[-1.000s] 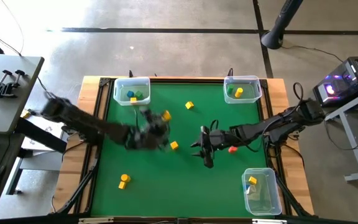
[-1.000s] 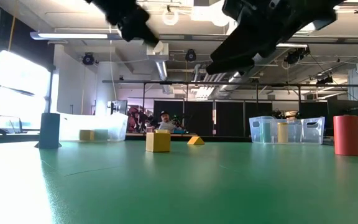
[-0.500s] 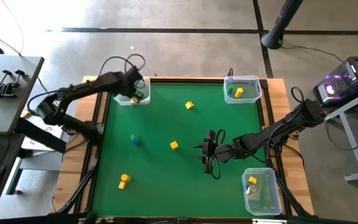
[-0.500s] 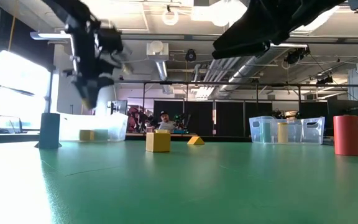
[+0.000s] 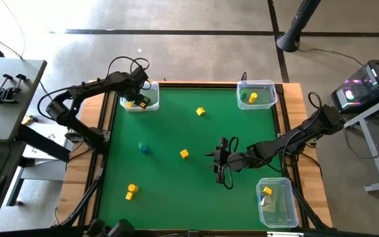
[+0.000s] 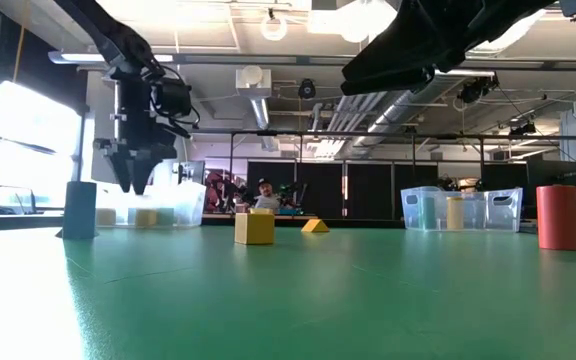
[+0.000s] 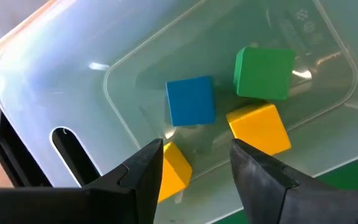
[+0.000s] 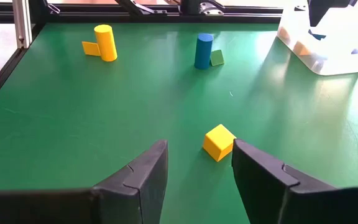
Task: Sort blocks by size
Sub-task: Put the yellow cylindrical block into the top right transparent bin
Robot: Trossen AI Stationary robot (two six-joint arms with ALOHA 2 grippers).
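Observation:
My left gripper (image 5: pixel 139 99) hangs open, pointing down, over the clear far-left bin (image 5: pixel 154 105). Inside the bin (image 7: pixel 55 74) lie a blue cube (image 7: pixel 190 101), a green cube (image 7: pixel 263 73) and two yellow cubes (image 7: pixel 260 127) (image 7: pixel 174 175); nothing sits between the fingers. My right gripper (image 5: pixel 220 162) stands open above the table's middle right, with a yellow cube (image 8: pixel 219 142) on the mat just ahead of it. Loose blocks rest on the green mat: yellow ones (image 5: pixel 201 112) (image 5: pixel 185 154) (image 5: pixel 131 191), and a blue cylinder with a green piece (image 5: pixel 143 148).
A clear bin (image 5: pixel 256 94) holding green and yellow blocks stands at the far right corner. Another bin (image 5: pixel 275 201) with a yellow and a blue block stands at the near right. A red cylinder (image 6: pixel 557 217) stands on the mat. A wooden rim frames the table.
My left gripper has swung from the middle of the table toward the far left corner, tipped to point down, and now hangs over the far-left bin. My right gripper has stayed in place and turned slightly.

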